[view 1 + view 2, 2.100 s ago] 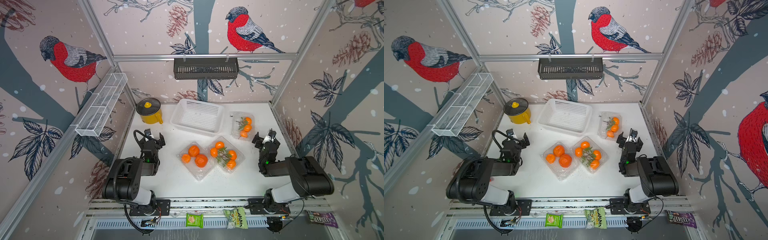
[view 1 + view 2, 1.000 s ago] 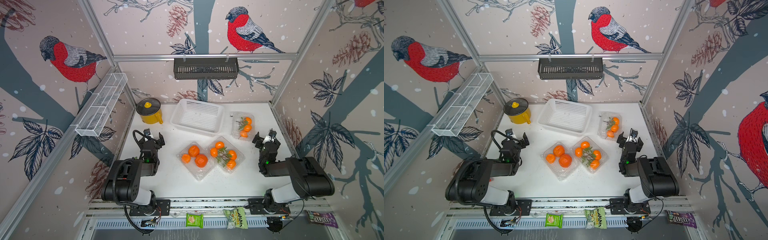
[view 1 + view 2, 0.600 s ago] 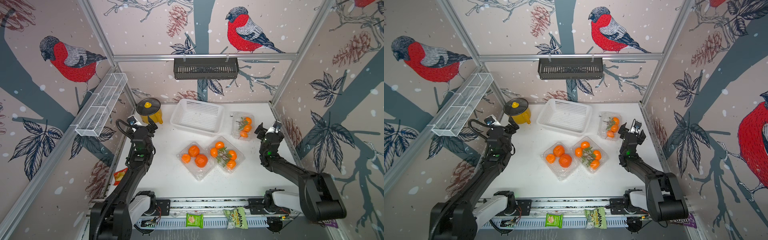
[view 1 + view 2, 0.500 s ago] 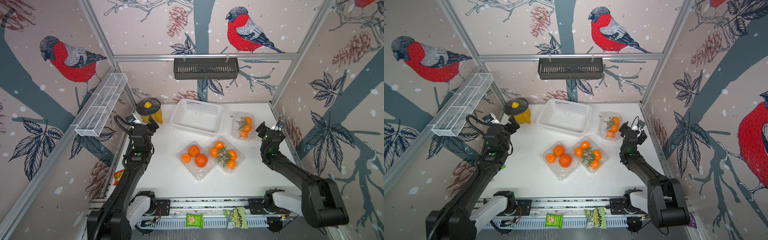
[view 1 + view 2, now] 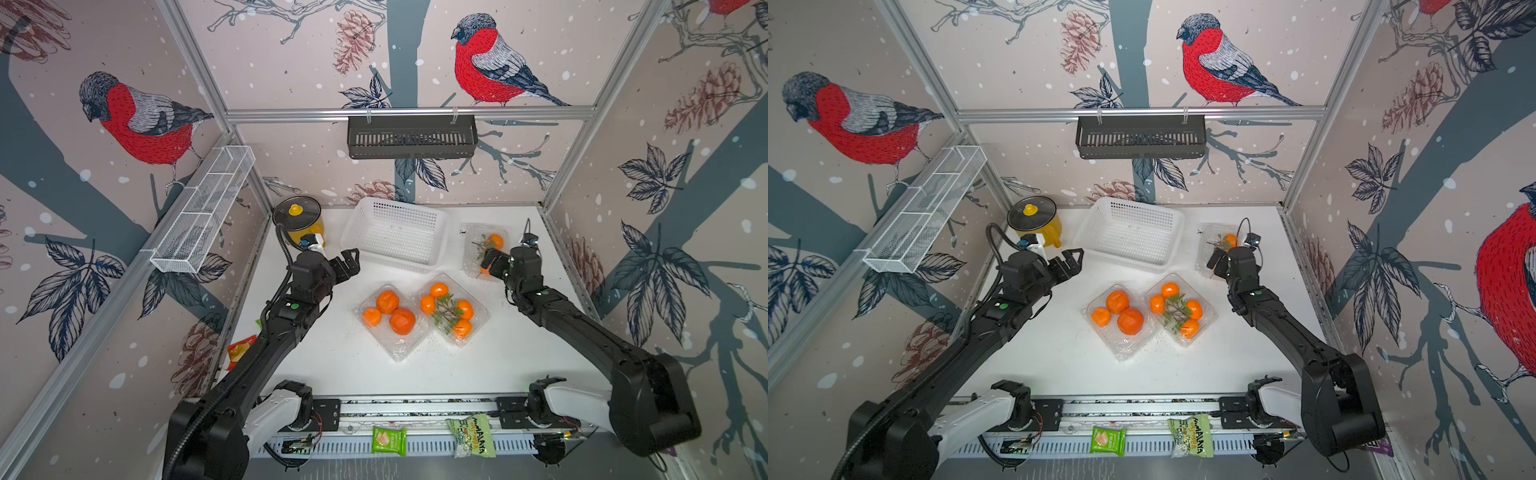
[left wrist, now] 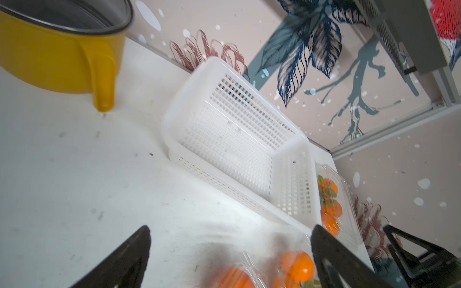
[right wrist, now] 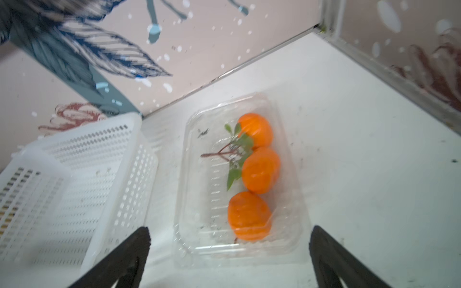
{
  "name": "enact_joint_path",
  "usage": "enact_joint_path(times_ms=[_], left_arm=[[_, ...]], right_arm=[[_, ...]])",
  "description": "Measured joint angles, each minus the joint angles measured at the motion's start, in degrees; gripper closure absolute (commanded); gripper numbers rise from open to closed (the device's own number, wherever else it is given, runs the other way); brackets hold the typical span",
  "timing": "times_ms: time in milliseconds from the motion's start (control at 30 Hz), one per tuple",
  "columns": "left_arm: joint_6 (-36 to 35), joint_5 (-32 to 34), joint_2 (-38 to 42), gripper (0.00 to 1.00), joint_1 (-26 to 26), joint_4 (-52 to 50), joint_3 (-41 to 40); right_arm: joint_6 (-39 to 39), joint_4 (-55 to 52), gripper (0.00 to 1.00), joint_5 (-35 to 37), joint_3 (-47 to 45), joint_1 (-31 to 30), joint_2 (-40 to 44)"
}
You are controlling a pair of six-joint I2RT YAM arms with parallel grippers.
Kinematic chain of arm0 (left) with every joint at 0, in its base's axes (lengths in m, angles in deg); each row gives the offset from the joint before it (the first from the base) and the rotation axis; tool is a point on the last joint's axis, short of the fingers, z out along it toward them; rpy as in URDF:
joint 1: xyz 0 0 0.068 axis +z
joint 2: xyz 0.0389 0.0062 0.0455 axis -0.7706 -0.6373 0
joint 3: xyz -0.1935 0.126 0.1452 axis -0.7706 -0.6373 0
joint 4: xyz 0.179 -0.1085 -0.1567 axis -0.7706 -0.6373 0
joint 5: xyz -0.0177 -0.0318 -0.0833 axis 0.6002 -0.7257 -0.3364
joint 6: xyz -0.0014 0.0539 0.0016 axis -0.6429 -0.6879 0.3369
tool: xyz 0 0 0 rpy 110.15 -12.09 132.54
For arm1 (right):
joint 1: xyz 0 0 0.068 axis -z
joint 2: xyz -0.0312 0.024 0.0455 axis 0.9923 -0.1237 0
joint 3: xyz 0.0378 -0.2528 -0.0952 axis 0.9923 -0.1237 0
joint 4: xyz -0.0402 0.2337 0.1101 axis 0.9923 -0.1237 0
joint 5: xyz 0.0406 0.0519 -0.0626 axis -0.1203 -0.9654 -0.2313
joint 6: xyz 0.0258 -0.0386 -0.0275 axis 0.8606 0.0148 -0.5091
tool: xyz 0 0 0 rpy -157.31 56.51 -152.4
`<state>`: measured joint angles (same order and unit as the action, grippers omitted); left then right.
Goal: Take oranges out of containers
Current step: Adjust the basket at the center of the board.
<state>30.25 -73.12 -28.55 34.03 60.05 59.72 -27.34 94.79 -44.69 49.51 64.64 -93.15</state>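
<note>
Right tool, wide open, empty, at near end of clear plastic clamshell box, tabletop far right. Three round oranges inside line up straight ahead, along its long axis. Left tool open, empty, farther off.

Oranges: bright orange; the smaller ones carry green leaves on reddish-brown stems.
Containers: clear, colourless plastic.
Basket: white, with a grid of small holes.
Pot: yellow body, dark lid, yellow knob.
Table: white, flecked with dark marks.
Walls: pale pink-beige, printed with red-breasted grey birds, blue-grey branches, dark leaves, brownish pine cones and white dots.
Hanging rack: black.
Wire shelf: white.
</note>
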Motion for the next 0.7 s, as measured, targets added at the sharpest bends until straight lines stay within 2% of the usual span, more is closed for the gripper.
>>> enact_joint_path(times_ms=[133,233,267,300,333,500,633,700], left_arm=[[1.38,-1.18,-4.70,0.02,-0.28,-0.11,3.19],[2.05,-4.35,-7.48,0.02,-0.42,1.11,4.96],[2.21,-5.18,-8.39,0.02,-0.42,1.09,5.62],[2.32,-5.29,-9.07,0.02,-0.42,0.98,6.19],[2.34,-5.27,-9.42,0.02,-0.42,0.79,6.56],[5.22,-4.26,-9.90,0.02,0.31,0.31,5.57],[8.68,-7.93,-11.82,0.02,4.68,1.44,2.95],[9.27,-10.56,-13.35,0.02,5.27,1.07,3.34]], right_arm=[[-0.04,-3.37,0.03,-0.76,6.19,-6.93,-5.60],[-0.15,-4.48,0.15,-1.33,12.48,-10.51,-11.65],[-0.17,-4.70,0.23,-1.62,15.43,-11.28,-14.88],[-0.22,-5.35,0.30,-1.66,18.58,-11.82,-18.32],[-0.22,-6.19,0.33,-1.66,21.40,-12.20,-21.44],[-0.46,-11.26,0.39,-1.60,32.72,-13.16,-34.12],[-1.38,-13.94,0.50,-0.72,37.77,-13.66,-38.77],[-1.73,-14.62,0.60,-0.15,39.23,-13.64,-40.02]])
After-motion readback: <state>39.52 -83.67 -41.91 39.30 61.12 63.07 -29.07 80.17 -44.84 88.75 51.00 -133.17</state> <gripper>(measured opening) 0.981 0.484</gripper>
